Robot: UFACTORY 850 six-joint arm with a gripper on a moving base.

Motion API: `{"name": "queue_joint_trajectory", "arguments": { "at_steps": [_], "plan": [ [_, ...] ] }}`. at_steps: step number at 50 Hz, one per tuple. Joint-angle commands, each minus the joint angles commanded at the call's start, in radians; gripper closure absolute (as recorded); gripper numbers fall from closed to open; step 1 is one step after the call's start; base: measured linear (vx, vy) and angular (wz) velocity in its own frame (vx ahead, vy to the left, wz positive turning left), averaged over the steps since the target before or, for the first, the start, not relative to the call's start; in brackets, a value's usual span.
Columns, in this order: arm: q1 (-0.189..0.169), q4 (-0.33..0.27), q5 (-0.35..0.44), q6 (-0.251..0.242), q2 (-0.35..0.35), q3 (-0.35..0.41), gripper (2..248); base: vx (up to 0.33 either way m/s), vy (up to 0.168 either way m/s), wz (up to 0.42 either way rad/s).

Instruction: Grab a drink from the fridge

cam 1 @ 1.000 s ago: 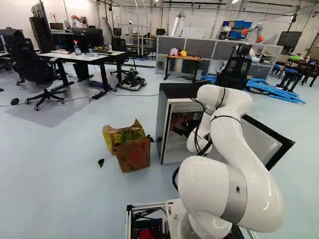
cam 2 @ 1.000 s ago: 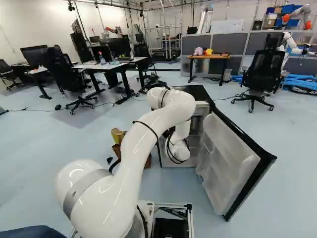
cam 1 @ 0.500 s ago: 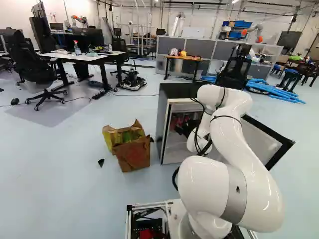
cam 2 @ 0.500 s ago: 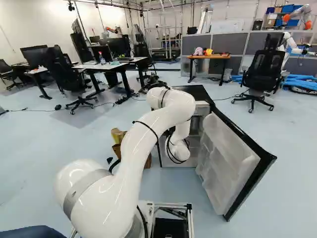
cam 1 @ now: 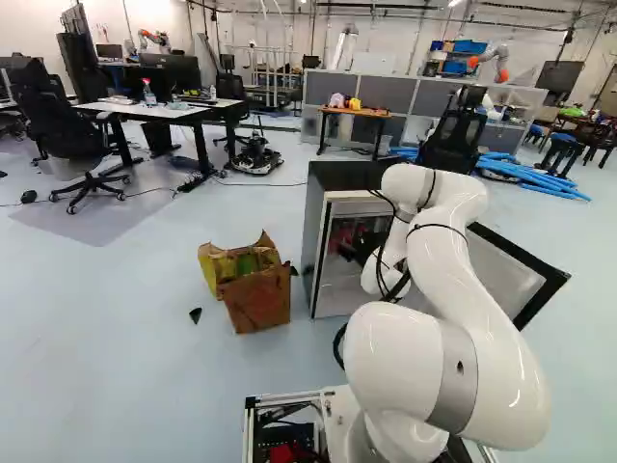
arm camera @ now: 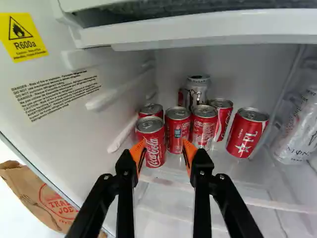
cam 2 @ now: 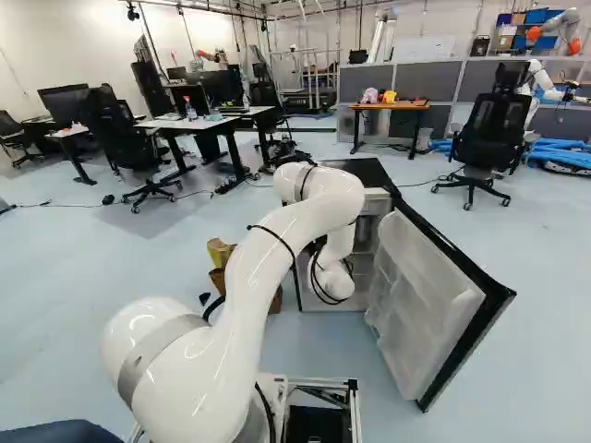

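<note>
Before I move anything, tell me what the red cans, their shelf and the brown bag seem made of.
Red cans: printed metal, probably aluminium; glossy, with silvery lids.
Shelf: smooth glass or plastic, I can't tell which; see-through.
Brown bag: matt paper, judging by its creases and ragged rim.

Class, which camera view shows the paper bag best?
The left base view shows the paper bag whole, nothing before it. The right base view shows only parts beside the arm; the wrist view, part of its printed side.

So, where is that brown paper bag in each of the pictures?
Left base view: the bag stands left of the fridge.
Right base view: left of the fridge, partly behind the arm.
Wrist view: outside, past the fridge's side wall.
Shared landmark: the fridge.
</note>
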Motion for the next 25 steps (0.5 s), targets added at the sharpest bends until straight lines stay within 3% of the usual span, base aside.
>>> {"name": "queue_joint_trajectory", "arguments": {
  "at_steps": [10, 25],
  "plan": [
    [0.000, -0.026, 0.000, 0.000, 0.000, 0.000, 123, 0.000, 0.000, 0.000],
    [0.000, -0.075, 0.000, 0.000, 0.000, 0.000, 92, 0.000, 0.000, 0.000]
  ]
}}
